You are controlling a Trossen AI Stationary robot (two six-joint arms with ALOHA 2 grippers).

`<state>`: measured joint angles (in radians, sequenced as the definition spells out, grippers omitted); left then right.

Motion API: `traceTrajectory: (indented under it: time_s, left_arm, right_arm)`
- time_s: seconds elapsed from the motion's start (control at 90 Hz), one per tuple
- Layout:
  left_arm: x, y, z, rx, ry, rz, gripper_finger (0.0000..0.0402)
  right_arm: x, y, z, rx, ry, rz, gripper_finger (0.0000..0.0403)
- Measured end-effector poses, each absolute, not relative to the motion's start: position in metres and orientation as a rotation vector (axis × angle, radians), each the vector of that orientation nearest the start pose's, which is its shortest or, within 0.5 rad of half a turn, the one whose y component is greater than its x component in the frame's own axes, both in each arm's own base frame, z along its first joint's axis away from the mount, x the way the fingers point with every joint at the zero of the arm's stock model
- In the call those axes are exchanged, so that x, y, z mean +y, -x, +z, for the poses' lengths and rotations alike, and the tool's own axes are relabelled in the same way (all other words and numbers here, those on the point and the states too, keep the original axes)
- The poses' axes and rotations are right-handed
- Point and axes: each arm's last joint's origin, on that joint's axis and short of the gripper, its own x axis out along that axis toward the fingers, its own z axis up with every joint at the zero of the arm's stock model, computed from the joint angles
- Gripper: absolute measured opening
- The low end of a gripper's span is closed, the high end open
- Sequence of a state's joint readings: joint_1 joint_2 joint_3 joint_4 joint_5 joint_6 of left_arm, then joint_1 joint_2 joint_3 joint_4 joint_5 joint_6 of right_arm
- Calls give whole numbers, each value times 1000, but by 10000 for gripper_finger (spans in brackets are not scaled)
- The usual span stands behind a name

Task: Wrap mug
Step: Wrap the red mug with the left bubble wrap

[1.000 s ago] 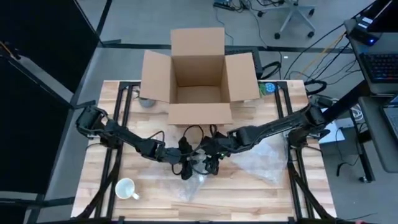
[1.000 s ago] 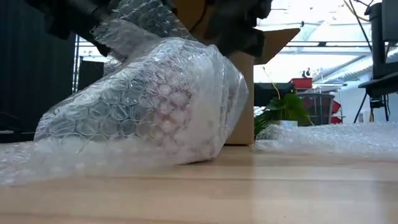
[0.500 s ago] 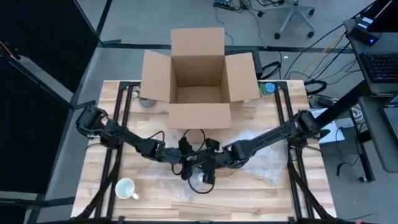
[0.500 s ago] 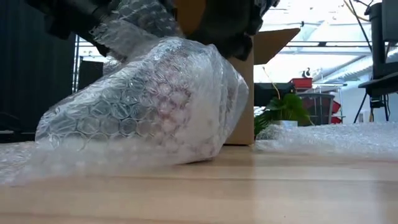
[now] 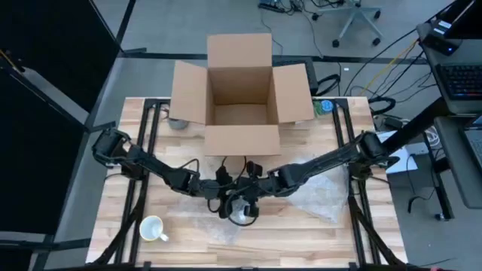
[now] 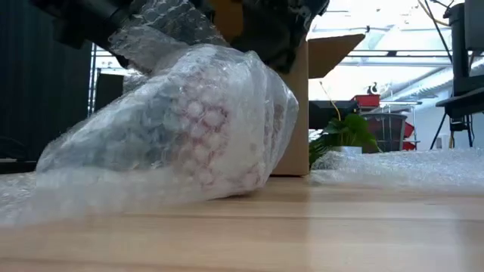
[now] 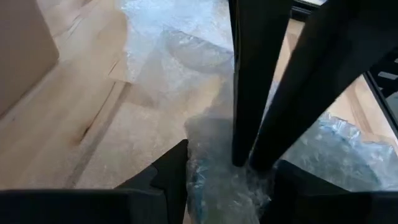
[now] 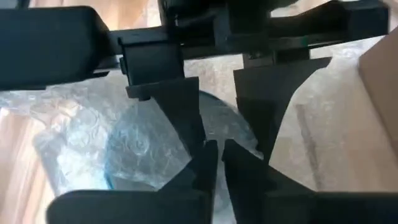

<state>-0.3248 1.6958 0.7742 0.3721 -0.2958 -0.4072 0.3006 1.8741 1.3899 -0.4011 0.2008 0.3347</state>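
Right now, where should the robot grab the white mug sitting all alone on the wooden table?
Probably by the rim, coming straight down from above. The round white ceramic mug seems to stand upright with its mouth open to the top, and the wood around it is bare, so its wall is easy to pinch. The left gripper is nearer, though it is at the bubble-wrap bundle.

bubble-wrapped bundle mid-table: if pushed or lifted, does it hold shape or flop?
Probably a firm core with floppy edges: the bubble-wrapped bundle bulges around something pale and pink-red inside, while loose wrap trails flat on the table. It looks rounded and tilted, so a push may rock or roll it. The left gripper and right gripper meet over it; the film may slip.
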Motion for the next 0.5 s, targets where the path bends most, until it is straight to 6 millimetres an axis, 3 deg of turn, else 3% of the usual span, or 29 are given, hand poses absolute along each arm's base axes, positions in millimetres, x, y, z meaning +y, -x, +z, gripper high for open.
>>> traceTrajectory:
  time_s: [0.278, 0.5]
  left_arm:
    - [-97, -311, 168, 519, 249, 22, 130]
    - [-94, -302, 198, 446, 265, 17, 130]
  right_arm:
    - [115, -388, 212, 905, -105, -61, 1]
    - [116, -384, 203, 972, -99, -47, 1]
